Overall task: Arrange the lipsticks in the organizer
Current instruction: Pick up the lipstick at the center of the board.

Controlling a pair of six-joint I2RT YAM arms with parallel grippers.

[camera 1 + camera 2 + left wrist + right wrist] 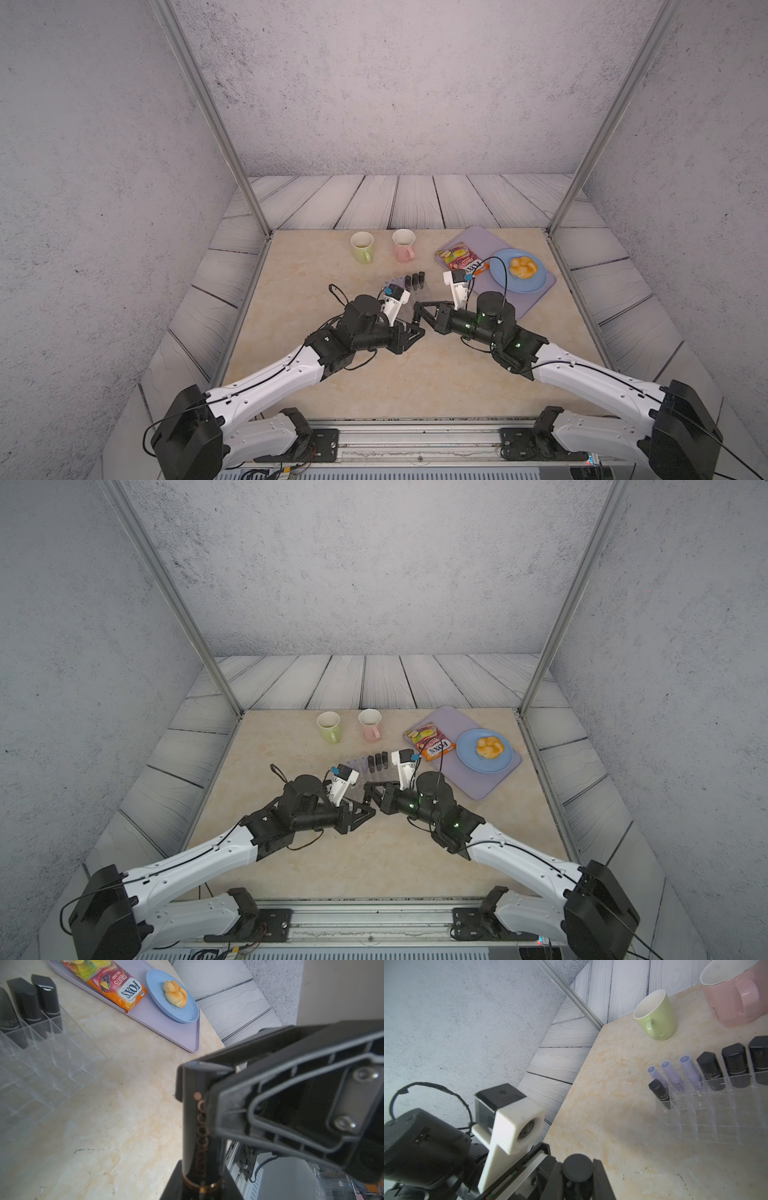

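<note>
In both top views the left hand (419, 330) and right hand (415, 308) meet tip to tip high over the beige, marble-patterned desk (374, 386). The held lipstick (414, 319) bridges them. The clear organizer (422, 297) lies just beyond their fingertips. This looks like a handover, probably to re-grip the tube for an upright drop.

In the left wrist view the held lipstick (195, 1126) is glossy black with coppery lettering and a metallic band. The left hand pinches its banded end, and the right hand's ribbed plastic fingers (199, 1068) clamp the other end.

In the right wrist view the right hand's jaws press against the tube, whose round matte end faces the camera. Beyond it, three lilac lipsticks (671, 1074) and three faceted black lipsticks (737, 1066) stand in the organizer's far cells. Except for one holding a small black lipstick, the nearer cells are free, which should give easy access.
</note>
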